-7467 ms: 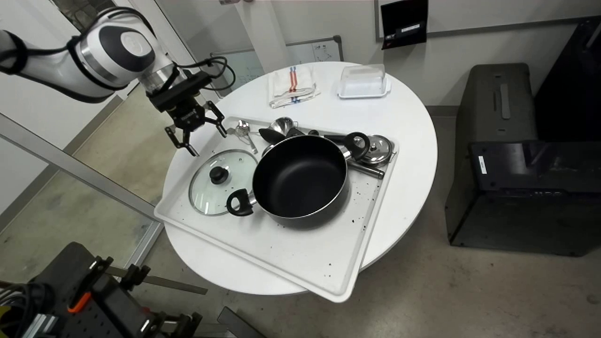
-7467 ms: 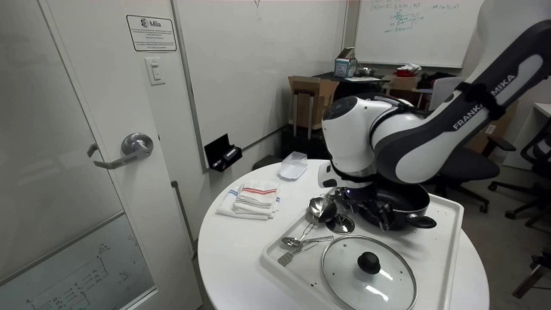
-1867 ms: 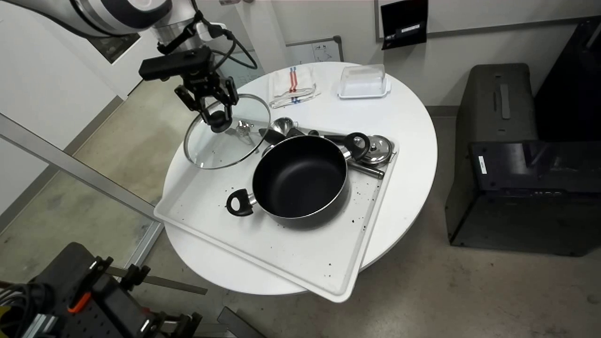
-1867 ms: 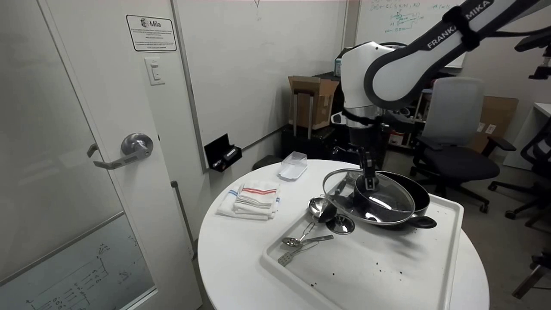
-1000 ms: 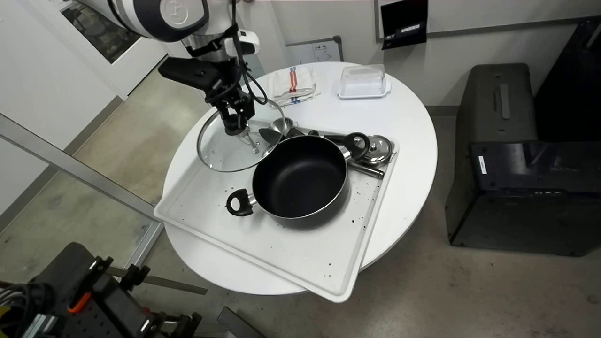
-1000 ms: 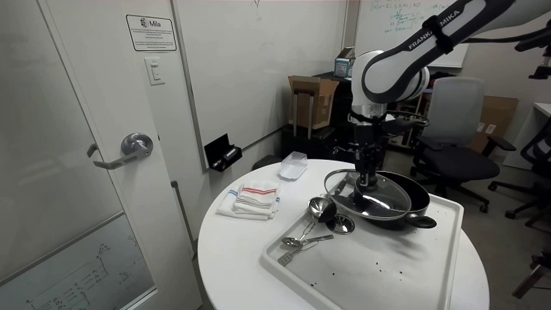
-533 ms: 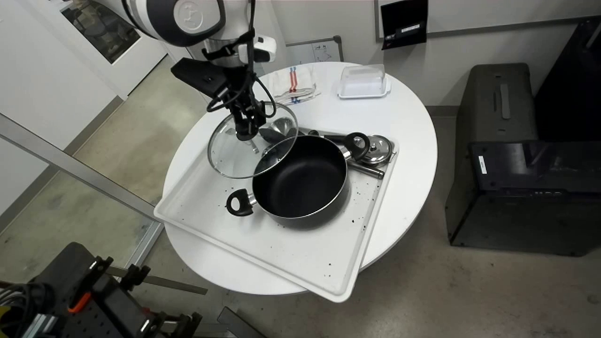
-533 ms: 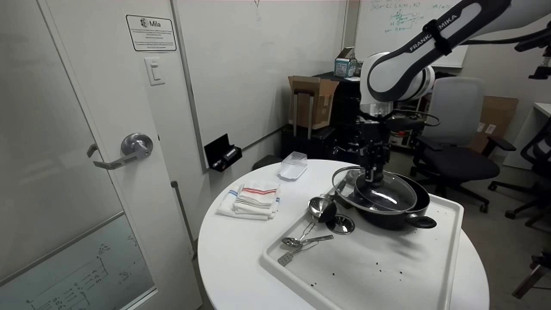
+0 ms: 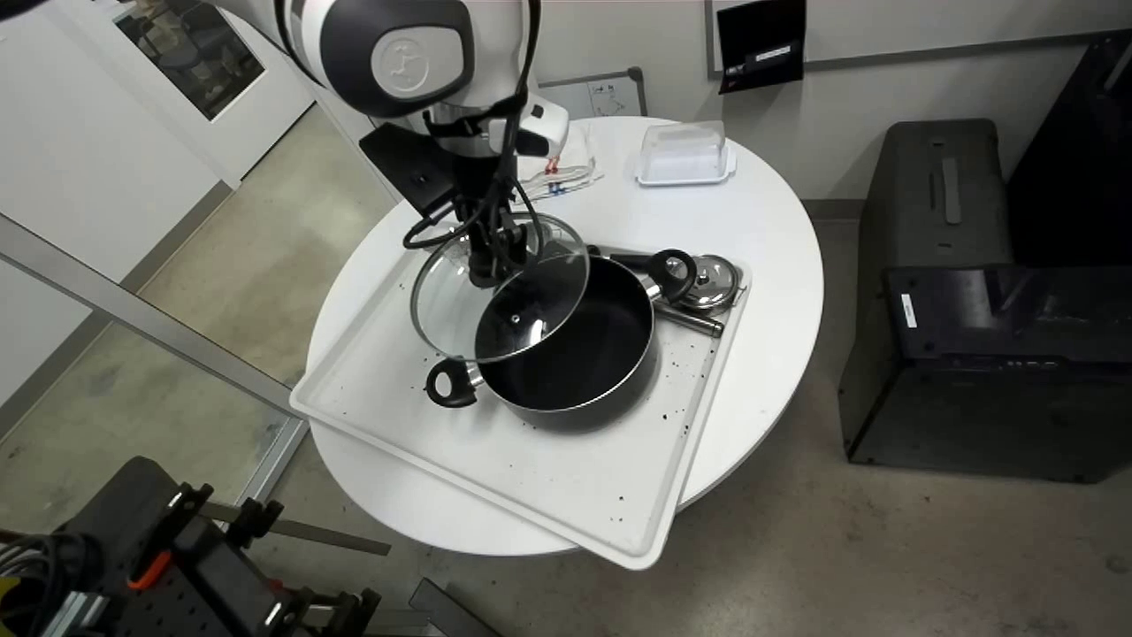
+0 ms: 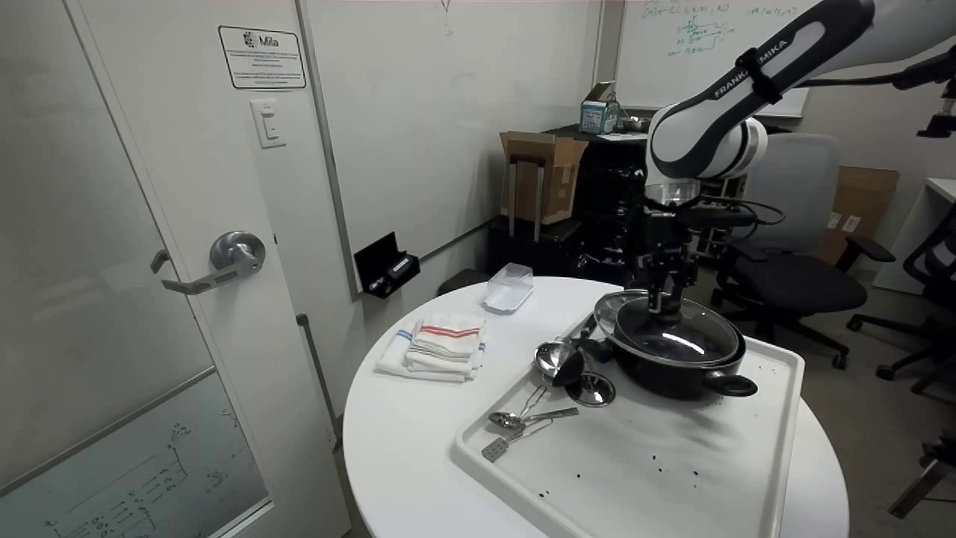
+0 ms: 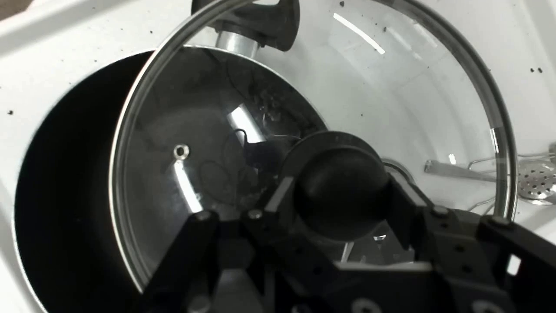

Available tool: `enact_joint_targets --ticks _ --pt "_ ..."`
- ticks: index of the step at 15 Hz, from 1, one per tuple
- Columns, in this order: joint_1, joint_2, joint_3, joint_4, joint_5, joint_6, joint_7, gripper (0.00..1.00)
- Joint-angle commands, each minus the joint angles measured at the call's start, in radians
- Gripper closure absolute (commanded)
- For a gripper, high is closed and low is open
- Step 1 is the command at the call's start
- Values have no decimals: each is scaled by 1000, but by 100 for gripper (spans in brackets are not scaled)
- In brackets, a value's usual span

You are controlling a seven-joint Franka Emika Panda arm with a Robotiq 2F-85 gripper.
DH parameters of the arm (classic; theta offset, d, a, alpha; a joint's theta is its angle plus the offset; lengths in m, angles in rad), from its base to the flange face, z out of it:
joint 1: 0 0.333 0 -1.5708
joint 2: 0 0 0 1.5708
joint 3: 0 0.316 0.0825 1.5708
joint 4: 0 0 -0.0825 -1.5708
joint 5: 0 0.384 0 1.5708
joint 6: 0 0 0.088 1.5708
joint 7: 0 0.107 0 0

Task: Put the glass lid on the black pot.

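My gripper (image 11: pixel 341 191) is shut on the black knob of the glass lid (image 11: pixel 382 91), with one finger against each side of it. The lid hangs off-centre over the black pot (image 11: pixel 65 195), overlapping part of its mouth; a wide crescent of the dark inside stays uncovered. In an exterior view the lid (image 9: pixel 447 305) reaches past the rim of the pot (image 9: pixel 610 354), above one side handle. Seen in an exterior view, the lid (image 10: pixel 694 336) is slightly tilted above the pot (image 10: pixel 657 379). Whether it touches the rim I cannot tell.
The pot stands on a white tray (image 9: pixel 495 451) on a round table. Beside it lie a metal funnel (image 10: pixel 554 360), a small metal lid (image 10: pixel 591 388) and a slotted spoon (image 10: pixel 508 420). Folded towels (image 10: pixel 444 344) and a clear butter dish (image 10: pixel 509 288) stand beyond the tray.
Several seconds ago the lid lay on the tray and my gripper was open and empty. Now it holds the raised lid, which over the last second has moved further over the pot.
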Motion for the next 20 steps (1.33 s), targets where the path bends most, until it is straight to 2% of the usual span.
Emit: enact_joint_targets --ticks 1,10,20 --pt "-23 -9 -15 4 46 -30 35 73" --pt "-53 8 -58 6 66 -21 117 73" --pt "-51 22 -88 8 65 11 195 73"
